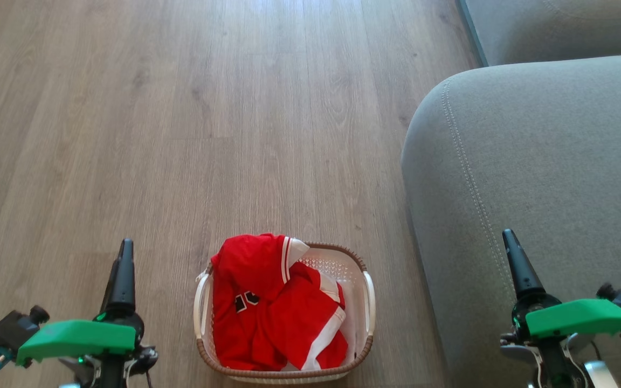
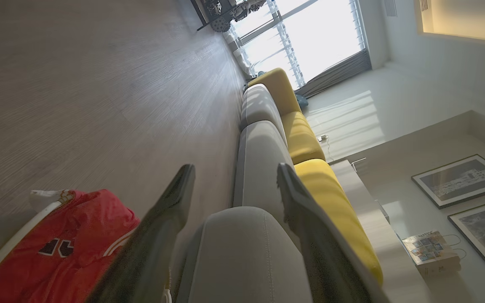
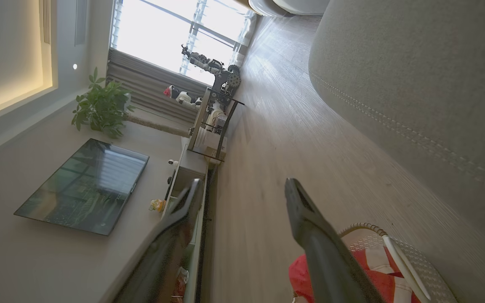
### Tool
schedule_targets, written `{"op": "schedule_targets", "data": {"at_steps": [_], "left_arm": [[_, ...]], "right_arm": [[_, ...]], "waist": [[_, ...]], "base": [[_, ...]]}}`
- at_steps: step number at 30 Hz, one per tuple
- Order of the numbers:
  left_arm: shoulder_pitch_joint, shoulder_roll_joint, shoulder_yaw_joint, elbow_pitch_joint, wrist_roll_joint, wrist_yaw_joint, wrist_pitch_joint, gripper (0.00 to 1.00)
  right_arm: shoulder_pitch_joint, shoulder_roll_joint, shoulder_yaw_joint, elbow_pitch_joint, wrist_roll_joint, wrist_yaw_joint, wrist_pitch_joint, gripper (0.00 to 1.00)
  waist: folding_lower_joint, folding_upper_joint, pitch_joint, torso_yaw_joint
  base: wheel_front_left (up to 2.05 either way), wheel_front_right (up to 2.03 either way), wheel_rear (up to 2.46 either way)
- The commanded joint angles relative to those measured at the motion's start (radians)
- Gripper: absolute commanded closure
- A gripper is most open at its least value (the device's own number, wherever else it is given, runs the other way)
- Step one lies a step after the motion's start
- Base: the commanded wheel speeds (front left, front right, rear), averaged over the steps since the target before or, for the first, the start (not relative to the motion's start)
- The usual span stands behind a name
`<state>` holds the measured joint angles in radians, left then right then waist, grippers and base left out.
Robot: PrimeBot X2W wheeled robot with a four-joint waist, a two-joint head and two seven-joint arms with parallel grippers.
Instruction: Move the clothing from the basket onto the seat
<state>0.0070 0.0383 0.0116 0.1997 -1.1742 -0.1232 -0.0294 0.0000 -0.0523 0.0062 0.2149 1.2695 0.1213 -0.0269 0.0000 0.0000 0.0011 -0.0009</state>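
Observation:
The white basket with its brown rim stands on the wood floor at the bottom centre of the head view. The red clothing with white trim is piled inside, the lettered jersey on the left. The grey seat lies just to its right. My left gripper hovers open to the left of the basket, my right gripper open over the seat's front edge. In the left wrist view the gripper is empty, with clothing and seat beyond. The right gripper is empty too, to the right of basket and clothing.
Wood floor stretches ahead and left of the basket. Yellow back cushions line the sofa. A television, a plant and a rack with objects stand along the far wall.

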Motion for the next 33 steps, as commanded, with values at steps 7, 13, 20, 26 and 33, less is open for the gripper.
{"op": "schedule_targets", "data": {"at_steps": [7, 13, 20, 26, 33], "left_arm": [[-0.033, 0.021, 0.015, -0.058, 0.171, 0.003, -0.031, 0.0], [-0.03, 0.02, 0.016, -0.068, 0.292, 0.011, -0.051, 0.0], [-0.028, 0.022, 0.011, -0.073, 0.404, 0.016, -0.072, 0.0], [-0.027, 0.022, 0.013, -0.075, 0.464, 0.016, -0.086, 0.0], [-0.026, 0.02, 0.014, -0.088, 0.549, 0.016, -0.107, 0.0]], "right_arm": [[-0.061, -0.031, 0.024, -0.049, -0.161, 0.005, -0.032, 0.0], [-0.066, -0.038, 0.029, -0.047, -0.29, 0.005, -0.052, 0.0], [-0.07, -0.039, 0.041, -0.031, -0.393, 0.006, -0.073, 0.0], [-0.076, -0.038, 0.046, -0.032, -0.463, 0.006, -0.088, 0.0], [-0.083, -0.04, 0.06, -0.046, -0.552, 0.006, -0.108, 0.0]], "waist": [[0.0, 0.0, 0.0, 0.0], [0.0, 0.0, -0.001, 0.0], [0.0, 0.0, 0.001, -0.005], [0.0, 0.0, 0.0, -0.008], [0.0, 0.0, 0.0, -0.009]], "base": [[0.0, 0.0, 0.0], [0.0, 0.0, 0.0], [0.0, 0.0, 0.0], [0.0, 0.0, 0.0], [0.0, 0.0, 0.0]]}}
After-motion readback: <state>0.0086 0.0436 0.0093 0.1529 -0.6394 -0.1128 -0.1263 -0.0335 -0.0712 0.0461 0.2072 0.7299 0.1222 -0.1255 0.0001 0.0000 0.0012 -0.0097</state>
